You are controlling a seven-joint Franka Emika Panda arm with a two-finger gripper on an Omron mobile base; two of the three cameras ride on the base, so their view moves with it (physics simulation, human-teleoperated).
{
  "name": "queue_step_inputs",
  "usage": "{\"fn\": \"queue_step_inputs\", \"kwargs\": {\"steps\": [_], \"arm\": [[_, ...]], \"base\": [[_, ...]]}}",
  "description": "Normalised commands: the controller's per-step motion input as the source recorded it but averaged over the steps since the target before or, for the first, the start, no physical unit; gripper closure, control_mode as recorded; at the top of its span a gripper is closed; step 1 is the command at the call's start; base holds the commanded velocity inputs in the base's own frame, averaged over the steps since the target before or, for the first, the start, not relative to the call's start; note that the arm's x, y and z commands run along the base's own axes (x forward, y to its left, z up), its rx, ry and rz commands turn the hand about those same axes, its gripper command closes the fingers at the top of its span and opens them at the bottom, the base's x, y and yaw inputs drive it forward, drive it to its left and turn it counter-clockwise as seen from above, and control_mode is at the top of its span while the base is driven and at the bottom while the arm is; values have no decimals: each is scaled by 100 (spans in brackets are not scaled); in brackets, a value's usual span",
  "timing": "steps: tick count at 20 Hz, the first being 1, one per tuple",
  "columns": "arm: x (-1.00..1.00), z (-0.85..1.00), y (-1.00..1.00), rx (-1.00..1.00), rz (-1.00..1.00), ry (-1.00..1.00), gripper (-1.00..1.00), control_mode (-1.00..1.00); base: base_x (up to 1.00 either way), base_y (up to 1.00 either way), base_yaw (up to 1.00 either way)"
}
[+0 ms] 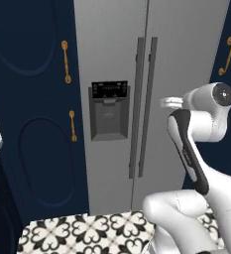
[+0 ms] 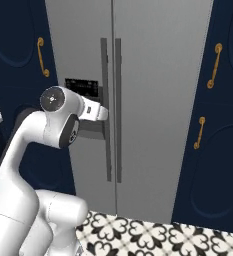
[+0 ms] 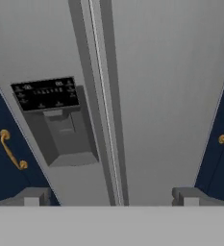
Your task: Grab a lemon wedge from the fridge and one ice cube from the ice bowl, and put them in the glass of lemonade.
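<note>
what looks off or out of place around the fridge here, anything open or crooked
Nothing stands out. The fridge has both doors shut, its handles straight and its dispenser panel intact. The open fingers point at it without touching.

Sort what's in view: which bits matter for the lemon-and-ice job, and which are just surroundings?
Job:
- fridge, both doors shut
- its two dark handles, side by side at the door seam
- gripper, open, facing the fridge, apart from it

Surroundings:
- dispenser panel in the left door
- navy cabinets with brass handles, either side
- patterned floor tiles
</note>
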Motion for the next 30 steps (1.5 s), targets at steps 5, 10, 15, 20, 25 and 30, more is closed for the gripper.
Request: {"fn": "queue_step_inputs", "kwargs": {"steps": [5,10,15,20,25,30], "arm": [[31,32,-28,-9,-5,0,-100,-100],[41,16,-10,-7,-2,0,-100,-100],[32,12,3,0,4,0,-100,-100],[54,1,2,0,6,-4,-100,-100],[80,0,1,0,1,-5,-100,-100],[76,-3,-1,0,0,-4,-100,-100]], "base": [[0,0,0],[0,0,0],[0,0,0],[0,0,0],[0,0,0],[0,0,0]]}}
